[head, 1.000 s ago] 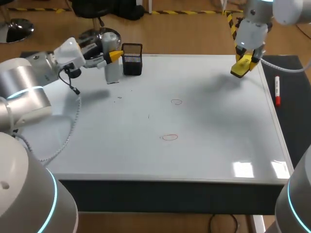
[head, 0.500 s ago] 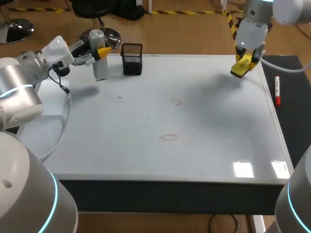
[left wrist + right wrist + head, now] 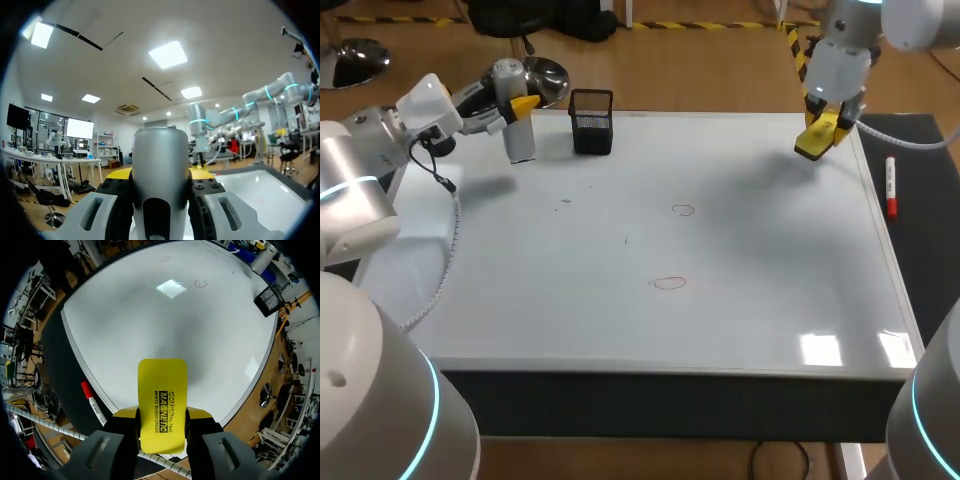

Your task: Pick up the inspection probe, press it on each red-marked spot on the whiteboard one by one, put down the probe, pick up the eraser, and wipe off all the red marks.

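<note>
Our left gripper (image 3: 523, 106) clamps the probe (image 3: 160, 160) between its fingers, not yet put down. Right gripper (image 3: 161, 429) pinches the eraser (image 3: 162, 390). Both red marks (image 3: 669, 283), ahead, are unwiped.

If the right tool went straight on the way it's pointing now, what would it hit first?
Probably bare whiteboard. The right tool, holding the yellow eraser, points down at an unmarked stretch, with the red marks to the left and nearer us. The eraser would touch first; its height is unclear.
</note>
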